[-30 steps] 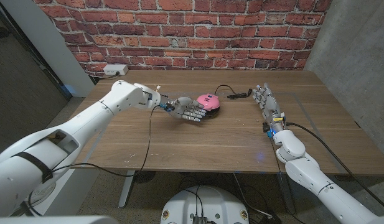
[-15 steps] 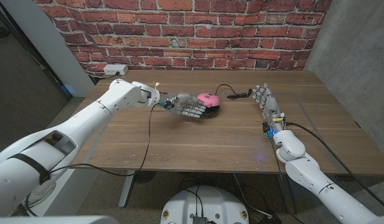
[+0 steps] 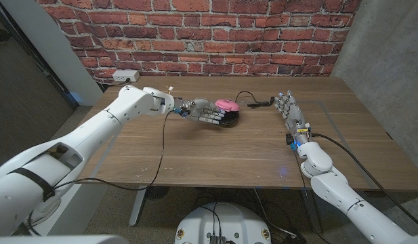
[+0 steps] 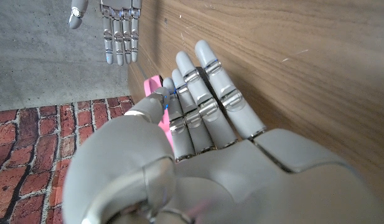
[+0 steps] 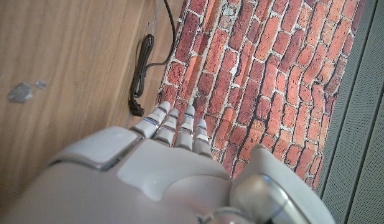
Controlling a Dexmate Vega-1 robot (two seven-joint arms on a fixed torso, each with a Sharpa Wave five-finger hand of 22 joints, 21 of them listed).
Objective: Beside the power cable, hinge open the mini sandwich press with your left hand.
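Note:
The mini sandwich press (image 3: 227, 111) stands at the table's middle back, its pink lid tilted up off the black base (image 3: 231, 120). My left hand (image 3: 206, 114) reaches in from the press's left side. In the left wrist view the pink lid's edge (image 4: 156, 87) sits between the thumb and the straight fingers (image 4: 204, 93). The black power cable (image 3: 253, 104) runs from the press to the right; its plug end (image 5: 140, 74) lies near the brick wall. My right hand (image 3: 289, 108) is held above the table right of the cable, fingers straight and apart, holding nothing.
A white socket box (image 3: 125, 76) sits at the table's back left corner. A thin black wire (image 3: 161, 150) hangs from my left wrist over the front edge. The brick wall (image 3: 215, 34) closes the back, a concrete wall (image 3: 385, 61) the right.
The pink lid has tipped up from the black base. My left hand has risen a little with it. The right hand has stayed in place.

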